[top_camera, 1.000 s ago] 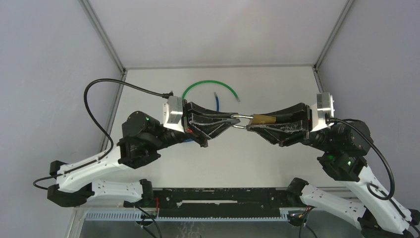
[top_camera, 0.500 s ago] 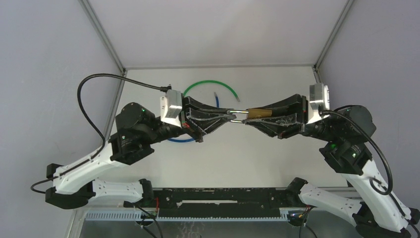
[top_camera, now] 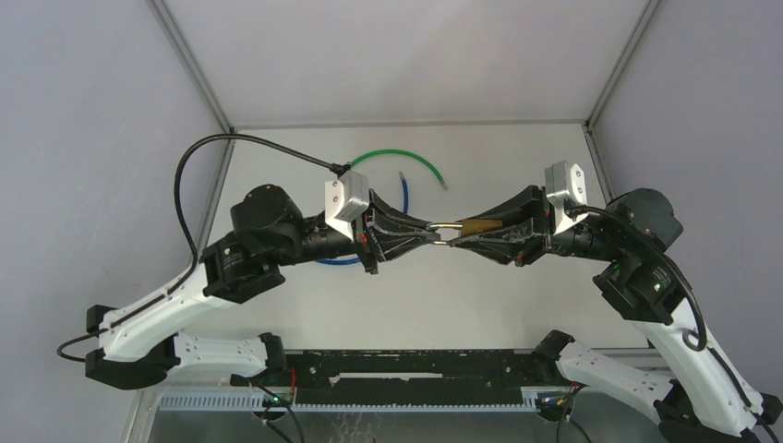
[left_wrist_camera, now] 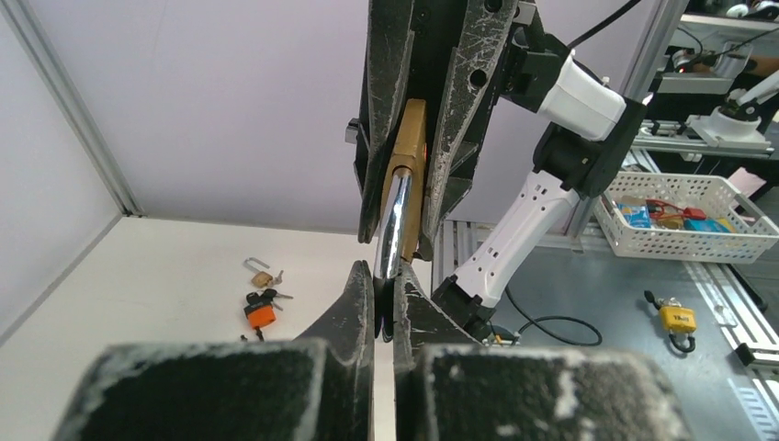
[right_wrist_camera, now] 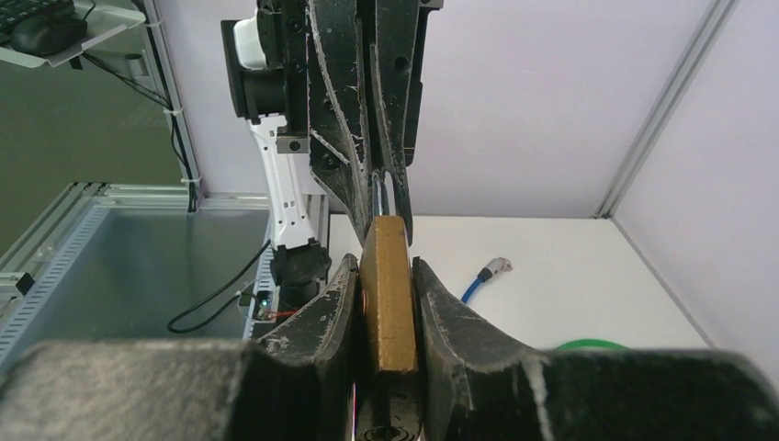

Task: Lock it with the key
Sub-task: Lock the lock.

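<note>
A: How do we do this step well?
B: Keep the left gripper (left_wrist_camera: 384, 285), pinched tight on the steel shackle (left_wrist_camera: 397, 220), in line with the right gripper (right_wrist_camera: 388, 266), which clamps the padlock (top_camera: 478, 224). Push straight.
A: And the padlock?
B: Narrow brass, held in the air between both arms. Perhaps the shackle is not fully seated.

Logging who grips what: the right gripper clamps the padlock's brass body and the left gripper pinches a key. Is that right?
Not quite: the left gripper pinches the padlock's steel shackle, not a key, as the left wrist view shows. The right gripper does clamp the brass body.
</note>
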Tool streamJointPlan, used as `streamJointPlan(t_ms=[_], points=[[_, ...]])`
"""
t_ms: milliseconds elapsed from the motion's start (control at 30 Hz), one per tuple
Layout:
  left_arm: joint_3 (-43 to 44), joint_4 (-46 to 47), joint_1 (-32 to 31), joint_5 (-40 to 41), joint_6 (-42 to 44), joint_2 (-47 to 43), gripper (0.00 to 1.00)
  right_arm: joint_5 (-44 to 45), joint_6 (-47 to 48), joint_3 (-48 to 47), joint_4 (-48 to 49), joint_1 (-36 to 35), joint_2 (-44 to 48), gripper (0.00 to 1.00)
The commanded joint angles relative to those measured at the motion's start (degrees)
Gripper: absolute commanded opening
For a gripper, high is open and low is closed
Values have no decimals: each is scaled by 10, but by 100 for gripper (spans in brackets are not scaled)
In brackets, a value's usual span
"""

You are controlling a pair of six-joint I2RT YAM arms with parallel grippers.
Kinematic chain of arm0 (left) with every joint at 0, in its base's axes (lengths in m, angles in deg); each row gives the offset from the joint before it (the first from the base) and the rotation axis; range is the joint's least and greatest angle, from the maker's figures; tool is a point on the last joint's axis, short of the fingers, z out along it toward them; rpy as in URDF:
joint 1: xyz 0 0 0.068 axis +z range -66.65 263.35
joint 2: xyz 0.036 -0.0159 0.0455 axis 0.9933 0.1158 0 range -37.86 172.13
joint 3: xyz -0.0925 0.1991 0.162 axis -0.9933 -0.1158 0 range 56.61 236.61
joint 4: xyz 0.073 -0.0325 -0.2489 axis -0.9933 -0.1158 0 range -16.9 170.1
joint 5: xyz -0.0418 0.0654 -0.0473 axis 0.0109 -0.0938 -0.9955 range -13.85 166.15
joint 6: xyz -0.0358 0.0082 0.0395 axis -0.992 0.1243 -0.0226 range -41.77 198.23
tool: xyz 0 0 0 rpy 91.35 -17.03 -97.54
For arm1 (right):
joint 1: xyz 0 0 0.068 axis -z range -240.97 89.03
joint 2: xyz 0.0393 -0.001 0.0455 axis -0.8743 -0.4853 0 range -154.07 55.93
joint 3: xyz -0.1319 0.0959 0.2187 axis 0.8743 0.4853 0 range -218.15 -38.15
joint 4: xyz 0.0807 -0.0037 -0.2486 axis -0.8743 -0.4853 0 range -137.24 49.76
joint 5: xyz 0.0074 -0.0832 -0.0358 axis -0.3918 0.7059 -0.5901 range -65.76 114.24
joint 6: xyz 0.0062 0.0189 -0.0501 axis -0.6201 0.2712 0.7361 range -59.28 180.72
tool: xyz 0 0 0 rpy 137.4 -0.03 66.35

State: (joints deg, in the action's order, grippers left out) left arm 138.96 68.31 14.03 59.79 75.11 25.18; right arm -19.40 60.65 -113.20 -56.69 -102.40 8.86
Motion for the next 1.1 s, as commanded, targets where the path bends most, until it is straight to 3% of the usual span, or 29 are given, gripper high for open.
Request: streamJointPlan(t_ms=[0, 167, 400, 567, 833, 1067], points=[[-31, 21, -64, -92, -82, 106, 0, 83, 27, 19, 93, -8, -84, 0], [-35, 65, -72, -78, -91, 106, 0, 85, 7, 41, 122, -4, -74, 0], [-116, 177, -44, -89, -131, 79, 0, 30, -147, 48, 239, 49, -38, 0], [-131, 197, -42, -105, -128, 73, 0, 34, -205, 47, 285, 49, -30, 0], [-141, 158, -30, -173, -150, 81, 0, 40, -155, 27, 223, 48, -40, 0], [-110, 124, -9, -146, -120, 67, 0, 55, -63, 14, 102, 47, -13, 0]])
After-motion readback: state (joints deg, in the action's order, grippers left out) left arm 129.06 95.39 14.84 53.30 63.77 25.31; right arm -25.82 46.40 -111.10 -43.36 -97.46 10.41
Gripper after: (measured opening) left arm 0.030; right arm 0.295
